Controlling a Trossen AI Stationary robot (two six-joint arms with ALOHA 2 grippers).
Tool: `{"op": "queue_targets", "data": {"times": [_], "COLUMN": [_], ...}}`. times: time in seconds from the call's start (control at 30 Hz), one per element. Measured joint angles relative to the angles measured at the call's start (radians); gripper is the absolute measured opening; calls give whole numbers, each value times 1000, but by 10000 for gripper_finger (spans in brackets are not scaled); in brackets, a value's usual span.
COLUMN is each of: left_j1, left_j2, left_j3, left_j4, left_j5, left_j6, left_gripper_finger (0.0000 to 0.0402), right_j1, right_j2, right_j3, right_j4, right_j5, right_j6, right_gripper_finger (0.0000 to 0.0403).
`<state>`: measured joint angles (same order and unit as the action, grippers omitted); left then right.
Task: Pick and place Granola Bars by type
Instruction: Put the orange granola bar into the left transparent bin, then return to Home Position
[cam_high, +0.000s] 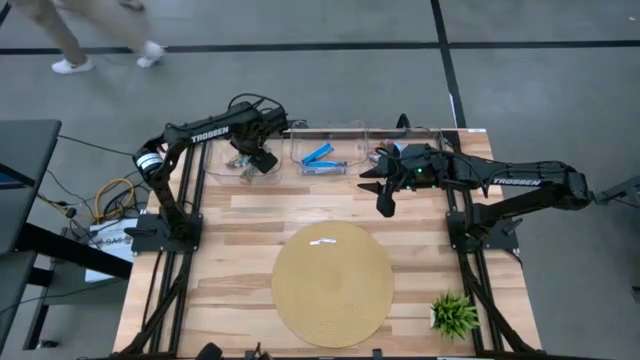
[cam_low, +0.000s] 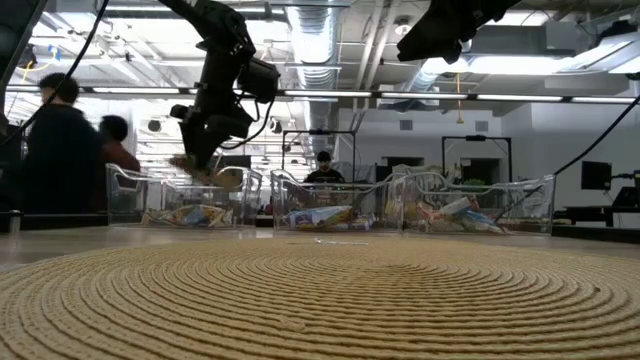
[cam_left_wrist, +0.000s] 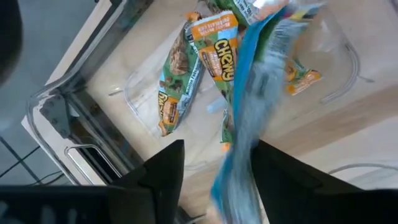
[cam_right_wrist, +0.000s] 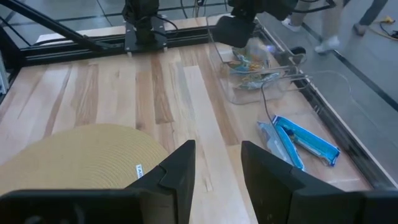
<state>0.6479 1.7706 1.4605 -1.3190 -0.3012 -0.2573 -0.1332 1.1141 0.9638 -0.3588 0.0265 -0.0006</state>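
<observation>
My left gripper (cam_high: 258, 162) (cam_left_wrist: 214, 149) hangs open over the clear left bin (cam_high: 213, 172), pointing steeply down. A granola bar in a blue-green wrapper (cam_left_wrist: 245, 106) shows as a blurred streak between its fingers; in the low view it sits just under them (cam_low: 216, 177). Several green-and-orange bars (cam_left_wrist: 180, 74) lie on the floor of that bin. Two blue-and-white bars (cam_high: 322, 160) (cam_right_wrist: 298, 143) lie in the middle bin (cam_high: 300, 145). My right gripper (cam_high: 378, 195) (cam_right_wrist: 217, 168) hovers open and holds nothing, above the bare wood in front of the right bin (cam_low: 480, 210). My left gripper has its fingers spread, with the blurred bar (cam_left_wrist: 236, 155) running down between them over the left bin. I cannot tell whether the wrapper touches either finger.
A round woven mat (cam_high: 332, 285) covers the table's near middle, with a small white tag (cam_high: 322, 240) on its far part. A small green plant (cam_high: 455, 313) stands at the near right corner. A person walks past beyond the far edge (cam_high: 70, 40).
</observation>
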Motion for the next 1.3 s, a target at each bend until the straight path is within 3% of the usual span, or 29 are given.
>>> {"op": "queue_targets", "data": {"times": [0.4, 0.57, 0.7, 0.83, 0.93, 1.1, 1.3], "left_j1": [0, 0, -3, -21, -31, -24, -5], "left_j2": [-23, -98, -186, -277, -350, -518, -730], "left_j3": [0, 0, 0, 0, -13, -122, -305], "left_j4": [42, 100, 145, 197, 240, 434, 641], "left_j5": [-48, -45, -30, 4, 91, 324, 482], "left_j6": [31, -21, -37, 47, 140, 193, 172], "left_gripper_finger": [178, 178, 178, 178, 178, 178, 178], "right_j1": [2, 2, 15, 21, 40, 64, 77], "right_j2": [0, 0, 0, 0, -4, -76, -232], "right_j3": [0, 0, 0, 0, 0, -46, -211], "right_j4": [0, 0, 9, 6, -17, -98, 107], "right_j5": [0, 0, -2, -5, -3, -6, -108], "right_j6": [0, 5, 101, 81, 18, -20, -6], "right_gripper_finger": [123, 123, 123, 123, 123, 123, 123]}}
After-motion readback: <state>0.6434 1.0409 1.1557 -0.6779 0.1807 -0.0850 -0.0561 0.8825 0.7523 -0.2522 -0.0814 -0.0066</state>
